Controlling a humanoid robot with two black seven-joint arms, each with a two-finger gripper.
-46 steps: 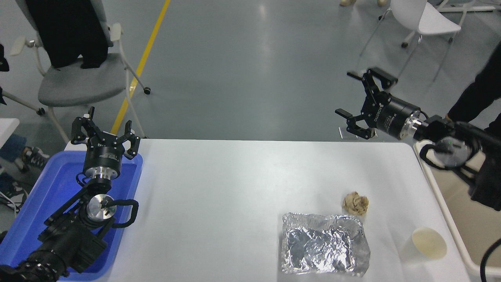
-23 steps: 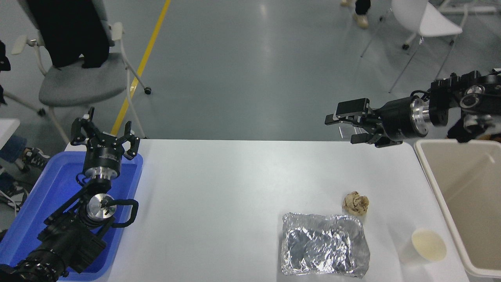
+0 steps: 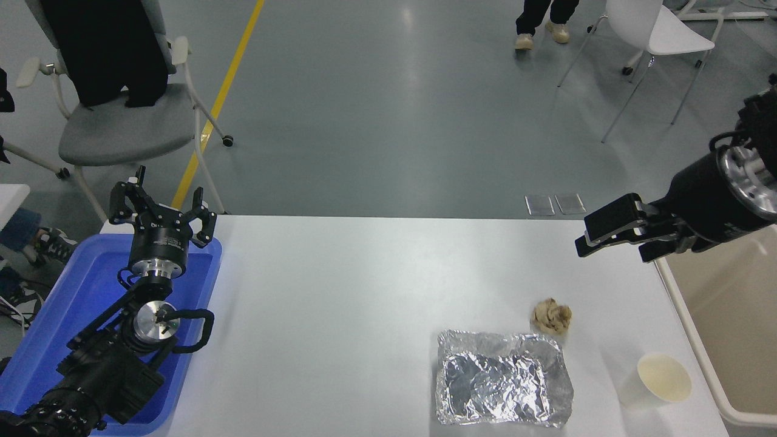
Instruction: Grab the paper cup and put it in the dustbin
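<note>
Head view: paper cup (image 3: 658, 381) stands upright at the desk's (image 3: 340, 291) near right corner, beside the dustbin (image 3: 698, 358). Right hand (image 3: 622, 238) hovers empty, fingers slightly apart. Left hand (image 3: 162, 213) parked, open. Cup likely light, crushable; grip mid-wall gently.

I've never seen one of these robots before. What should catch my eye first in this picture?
Probably the crinkled silver foil tray shining on the white table near its front right, with a crumpled tan paper ball just behind it and a small paper cup to its right. Above them the right end effector hangs open beside the beige dustbin. The left end effector sits over a blue tray at the left.
</note>
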